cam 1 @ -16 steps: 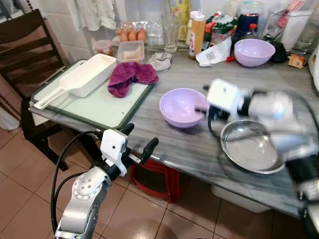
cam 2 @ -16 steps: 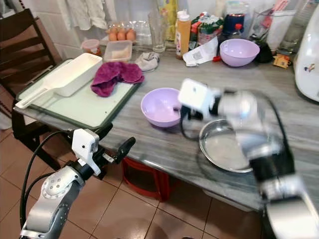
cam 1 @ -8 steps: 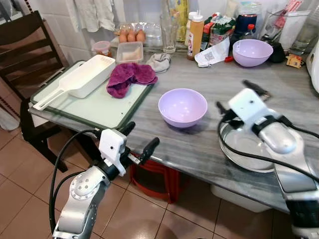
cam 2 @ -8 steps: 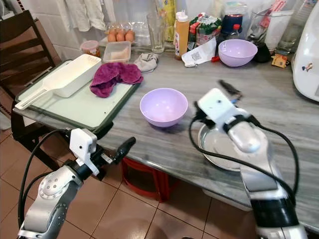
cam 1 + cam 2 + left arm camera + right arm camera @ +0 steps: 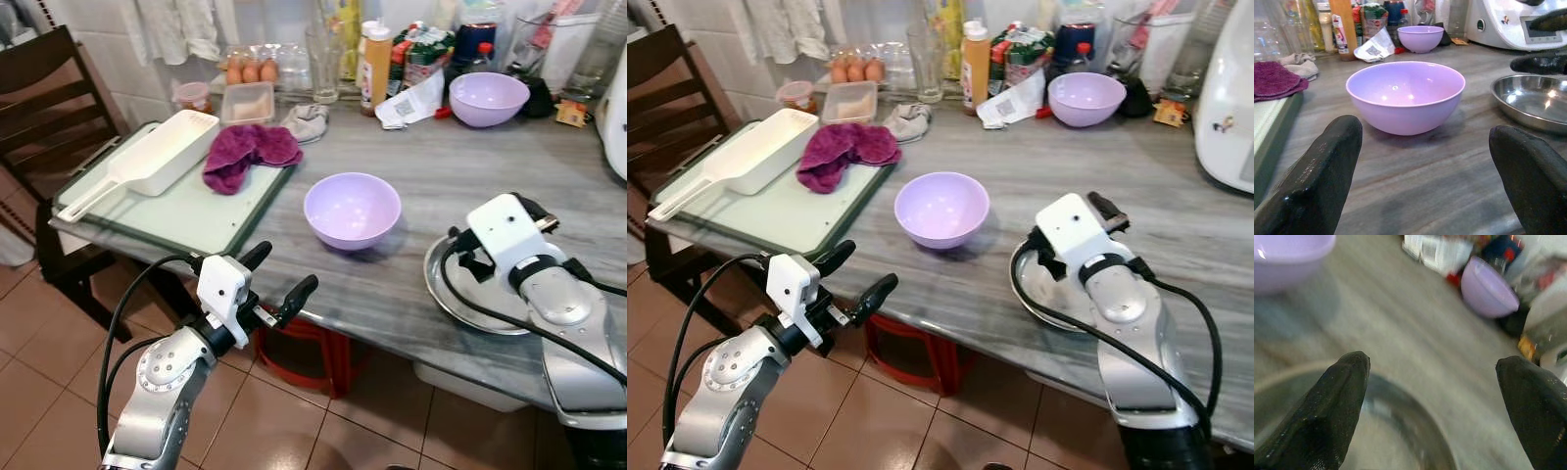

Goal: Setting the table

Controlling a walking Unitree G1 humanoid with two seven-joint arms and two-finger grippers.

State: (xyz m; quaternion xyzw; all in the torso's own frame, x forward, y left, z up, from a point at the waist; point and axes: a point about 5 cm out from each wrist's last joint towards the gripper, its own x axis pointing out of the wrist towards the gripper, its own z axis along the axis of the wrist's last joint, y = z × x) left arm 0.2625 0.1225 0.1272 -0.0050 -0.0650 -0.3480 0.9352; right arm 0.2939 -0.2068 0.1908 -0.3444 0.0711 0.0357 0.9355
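A lilac bowl (image 5: 353,209) stands upright and empty on the grey marble counter (image 5: 441,162). To its right lies a shallow steel plate (image 5: 1533,100), partly covered by my right arm. My right gripper (image 5: 1432,364) hovers open just above that plate, with nothing between its fingers and pointing toward a second lilac bowl (image 5: 488,98) at the back. My left gripper (image 5: 282,271) is open and empty at the counter's front edge, aimed at the near bowl from a short distance.
A green board (image 5: 186,211) at the left carries a white handled container (image 5: 162,152) and a purple cloth (image 5: 245,152). Bottles, a glass and eggs line the back wall. A white appliance (image 5: 1229,108) stands far right. A dark chair (image 5: 49,108) is at the left.
My right arm has swung from beside the near lilac bowl back to the right, over the steel plate. The left arm has held still. The camera shifted slightly.
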